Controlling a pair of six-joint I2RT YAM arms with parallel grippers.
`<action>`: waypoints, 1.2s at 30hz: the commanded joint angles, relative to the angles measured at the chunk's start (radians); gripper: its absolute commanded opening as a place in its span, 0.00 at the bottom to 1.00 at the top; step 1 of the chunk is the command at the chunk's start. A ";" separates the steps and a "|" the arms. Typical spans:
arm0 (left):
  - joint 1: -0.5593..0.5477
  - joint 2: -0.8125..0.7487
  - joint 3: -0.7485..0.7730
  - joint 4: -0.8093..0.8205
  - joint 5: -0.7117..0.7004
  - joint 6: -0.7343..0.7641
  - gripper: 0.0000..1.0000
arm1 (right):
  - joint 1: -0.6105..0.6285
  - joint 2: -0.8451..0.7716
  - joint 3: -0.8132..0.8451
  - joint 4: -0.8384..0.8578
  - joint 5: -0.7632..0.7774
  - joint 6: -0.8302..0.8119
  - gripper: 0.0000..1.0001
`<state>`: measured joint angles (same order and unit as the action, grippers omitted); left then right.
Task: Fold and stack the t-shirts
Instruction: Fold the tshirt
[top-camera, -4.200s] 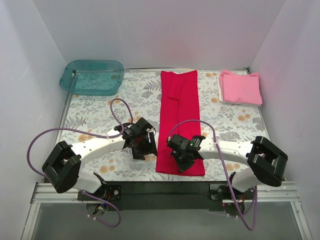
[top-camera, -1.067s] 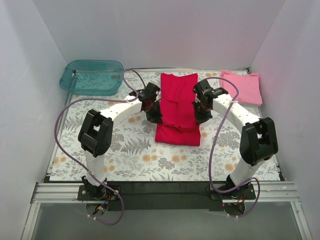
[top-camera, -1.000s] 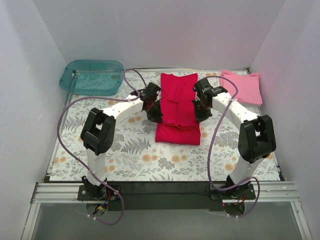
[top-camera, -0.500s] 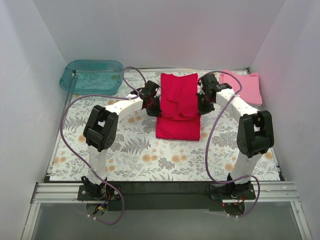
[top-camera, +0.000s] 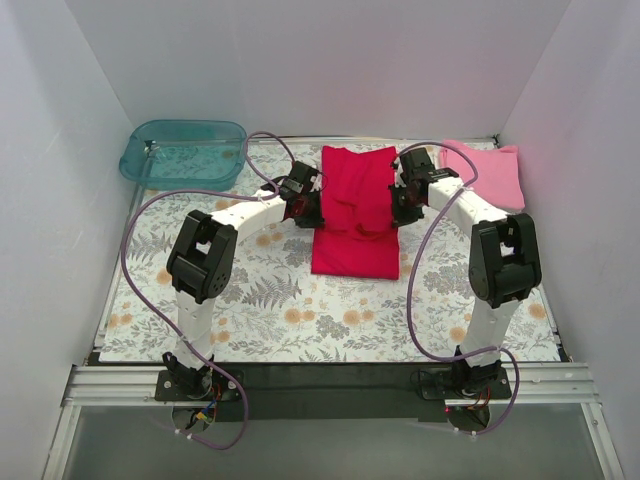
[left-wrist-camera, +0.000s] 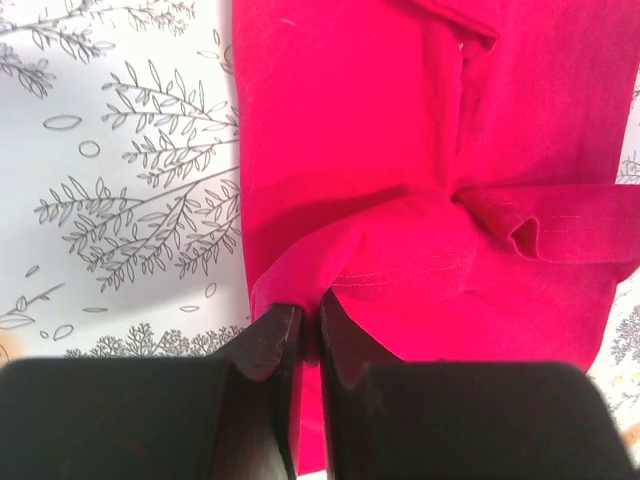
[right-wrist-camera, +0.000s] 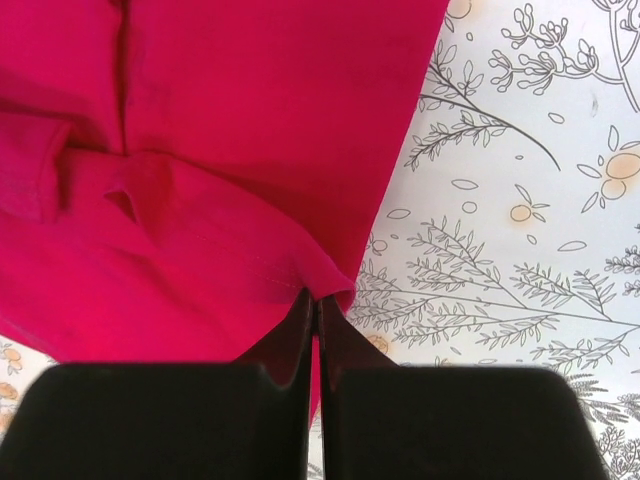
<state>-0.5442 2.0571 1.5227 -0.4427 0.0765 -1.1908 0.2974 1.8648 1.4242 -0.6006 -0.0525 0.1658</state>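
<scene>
The left gripper (left-wrist-camera: 308, 322) pinches a hemmed edge of the red t-shirt (left-wrist-camera: 400, 150), jaws closed on the bunched fabric. The floral table cover (left-wrist-camera: 120, 200) shows at the shirt's left.

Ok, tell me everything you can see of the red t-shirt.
The red t-shirt is plain crimson, soft and cotton-like, with a stitched hem. It lies mid-table on the floral cover, narrowed into a strip. Its near hem is lifted and doubled over toward the far end, bunched and creased across the middle. The left tool and right tool, both shut, pinch the hem's two corners. The pink shirt lies apart on its right.
</scene>
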 joint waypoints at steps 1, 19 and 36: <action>0.009 0.003 -0.010 0.039 -0.043 0.026 0.14 | -0.006 0.020 0.018 0.047 -0.003 -0.022 0.01; -0.042 -0.253 -0.136 -0.036 -0.058 -0.058 0.56 | 0.015 -0.110 0.045 0.053 -0.036 -0.063 0.49; -0.149 -0.160 -0.252 0.013 0.017 -0.061 0.22 | 0.086 0.029 0.018 0.143 -0.179 -0.002 0.39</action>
<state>-0.6994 1.9060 1.2804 -0.4473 0.0753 -1.2610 0.3866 1.8431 1.3914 -0.4976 -0.2150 0.1555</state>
